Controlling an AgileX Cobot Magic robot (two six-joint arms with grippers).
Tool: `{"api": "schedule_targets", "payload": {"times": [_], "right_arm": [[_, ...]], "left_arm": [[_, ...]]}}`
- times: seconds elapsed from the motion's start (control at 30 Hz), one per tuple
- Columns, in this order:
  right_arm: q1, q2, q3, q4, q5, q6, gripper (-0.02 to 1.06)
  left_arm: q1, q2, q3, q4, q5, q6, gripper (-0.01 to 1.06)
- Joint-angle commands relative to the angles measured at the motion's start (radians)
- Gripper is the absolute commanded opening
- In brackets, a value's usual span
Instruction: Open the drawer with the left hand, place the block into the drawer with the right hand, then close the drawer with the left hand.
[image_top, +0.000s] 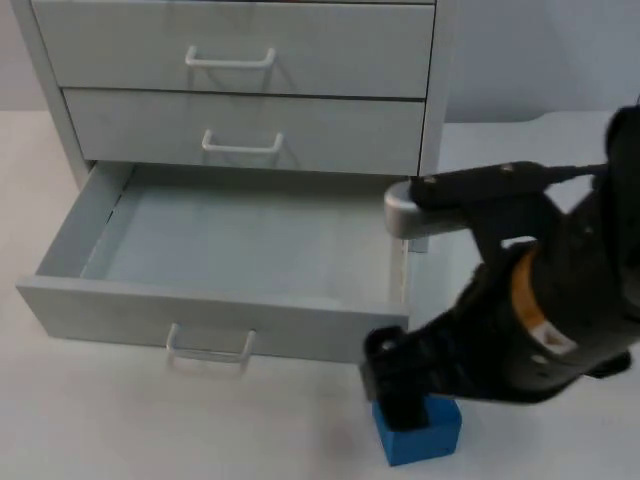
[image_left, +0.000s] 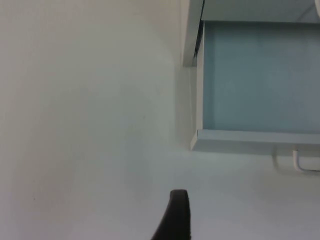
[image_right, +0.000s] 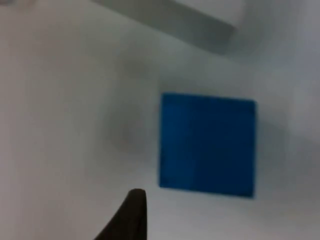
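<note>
The blue block (image_top: 418, 435) lies on the white table just in front of the open drawer's right front corner. My right gripper (image_top: 400, 400) hangs over the block's left edge and is open. In the right wrist view the block (image_right: 207, 145) sits flat, a short gap away from one black fingertip (image_right: 129, 215). The bottom drawer (image_top: 215, 320) of the grey cabinet is pulled out and its inside is bare. My left gripper (image_left: 176, 215) waits over the table beside the drawer's front corner (image_left: 196, 142).
The cabinet's two upper drawers (image_top: 245, 125) are closed, each with a white handle. The open drawer's handle (image_top: 208, 350) juts toward the table's front. The right arm's black body (image_top: 560, 320) looms over the table right of the drawer.
</note>
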Motion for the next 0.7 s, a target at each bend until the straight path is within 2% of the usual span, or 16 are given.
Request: {"api": "schedule_targets", "payload": {"times": [0.0,0.23,0.53,0.67], "right_arm": [[0.006,0.027,-0.035,-0.004,-0.025,0.000,1.05],[0.006,0.121,-0.089,0.001,-0.025,0.005,1.05],[0.006,0.205,-0.092,0.010,-0.008,0.007,1.05],[0.006,0.205,-0.099,0.006,-0.002,0.011,0.98]], "left_arm": [[-0.005,-0.004,0.003,0.002,-0.015,-0.008,0.74],[-0.005,-0.004,0.003,0.002,-0.015,-0.008,0.74],[-0.005,-0.004,0.003,-0.001,-0.015,-0.005,0.74],[-0.005,-0.004,0.003,-0.001,-0.015,-0.003,0.74]]}}
